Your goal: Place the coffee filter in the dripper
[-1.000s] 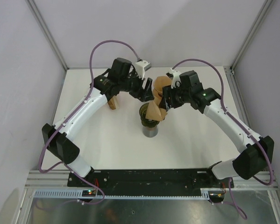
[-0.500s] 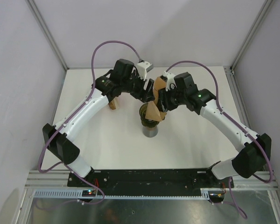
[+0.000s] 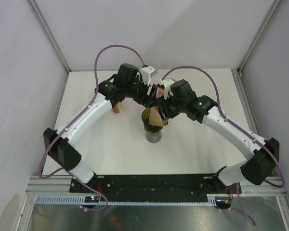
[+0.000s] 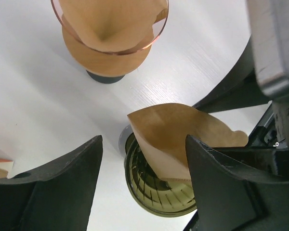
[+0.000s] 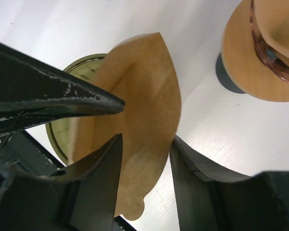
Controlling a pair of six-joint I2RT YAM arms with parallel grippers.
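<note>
1. Top external: arms (image 3: 221, 120) crowd the filter (image 3: 157, 117), hiding most of it.
2. Right tool (image 5: 145, 140) pinches the filter, tilted over the dripper (image 3: 148, 123); contact unclear.
3. Left tool (image 4: 143, 140) spread, released, straddling it.

Two robot arms, the left arm (image 3: 84, 118) and the right arm (image 3: 233, 127), have glossy white links and bulky black joint housings. A purple cable (image 3: 111, 48) loops above each arm. A small green light (image 3: 199, 102) glows on the right arm. The fingers (image 4: 53, 192) are matte black with lightly scuffed edges.
</note>
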